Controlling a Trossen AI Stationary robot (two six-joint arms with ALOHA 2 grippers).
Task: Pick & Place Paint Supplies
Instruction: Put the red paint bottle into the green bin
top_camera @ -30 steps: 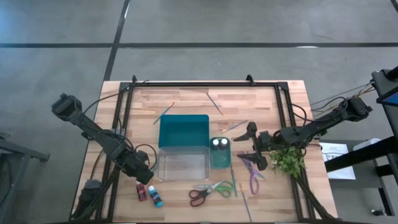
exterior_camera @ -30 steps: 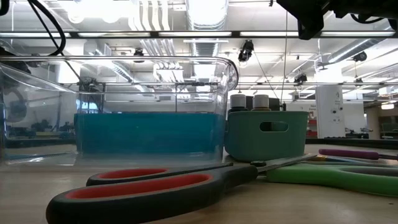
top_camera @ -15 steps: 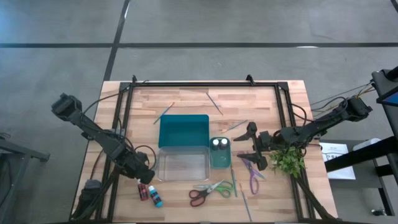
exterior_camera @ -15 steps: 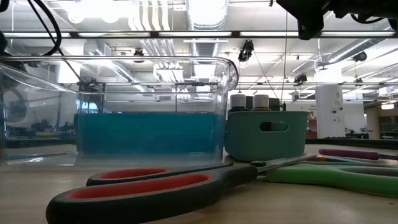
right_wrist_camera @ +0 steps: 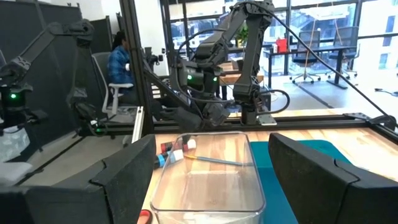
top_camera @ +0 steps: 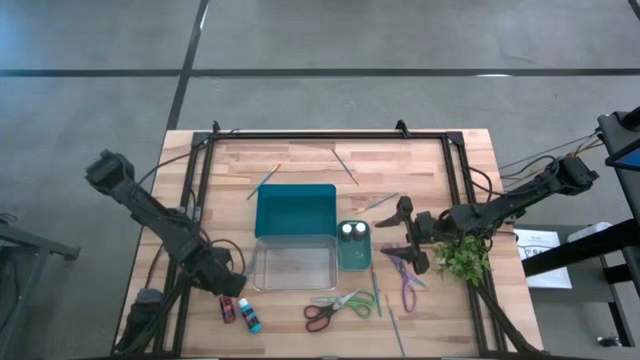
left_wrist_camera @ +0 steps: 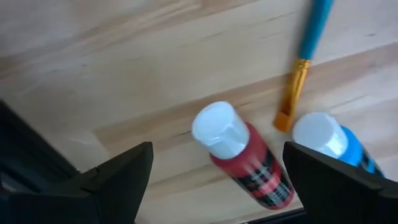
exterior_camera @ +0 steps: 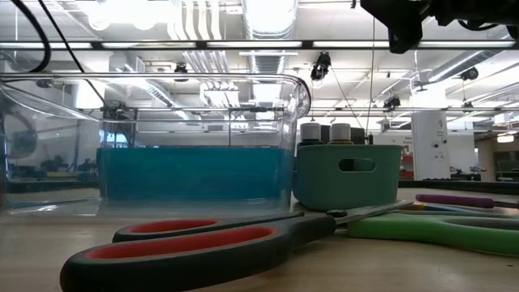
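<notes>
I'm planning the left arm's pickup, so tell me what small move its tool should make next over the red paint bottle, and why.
Probably lower straight down and close on the red paint bottle. The left tool is open, and the bottle lies on its side between its fingers, nothing held. A blue paint bottle and a brush lie close beside it, so keep the descent centred.
</notes>
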